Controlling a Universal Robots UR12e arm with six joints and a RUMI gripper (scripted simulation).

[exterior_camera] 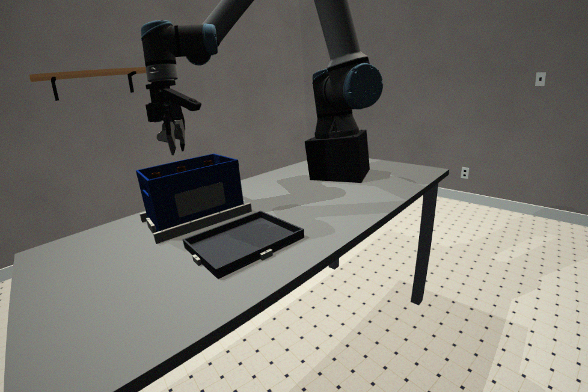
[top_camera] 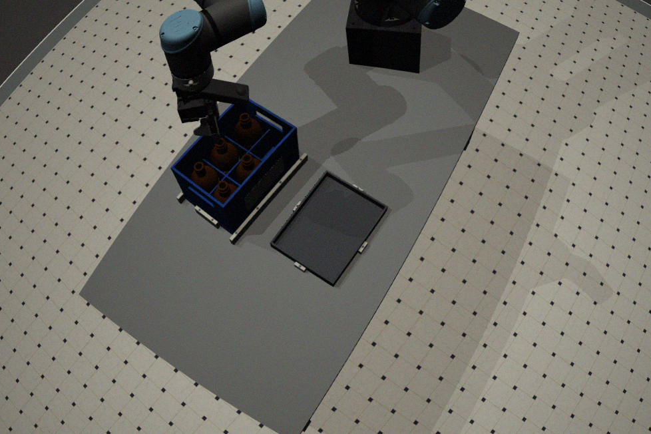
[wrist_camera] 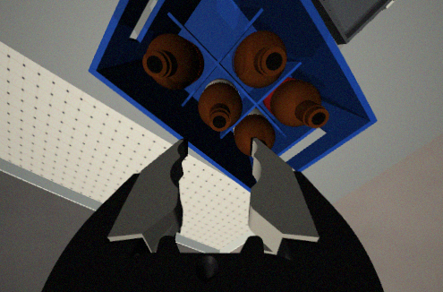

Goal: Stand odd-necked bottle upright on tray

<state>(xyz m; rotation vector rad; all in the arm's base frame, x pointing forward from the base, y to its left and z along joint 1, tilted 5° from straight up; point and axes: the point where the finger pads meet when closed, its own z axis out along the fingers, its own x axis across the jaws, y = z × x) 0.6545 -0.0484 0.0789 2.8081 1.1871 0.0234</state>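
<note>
A blue crate (top_camera: 237, 164) stands on the table and holds several brown bottles upright in its cells. It also shows in the exterior view (exterior_camera: 187, 189) and from above in the wrist view (wrist_camera: 232, 76). My gripper (exterior_camera: 171, 139) hangs well above the crate's rim, over its far left side. Its fingers stand apart with nothing between them. The bottle in the middle cell (wrist_camera: 219, 107) lies just ahead of the fingertips in the wrist view. The dark tray (top_camera: 329, 227) lies empty beside the crate.
A pale rail (top_camera: 269, 198) lies along the crate's side facing the tray. Small pale stops sit at the crate's and tray's edges. The arm's black base block (top_camera: 383, 44) stands at the far end of the table.
</note>
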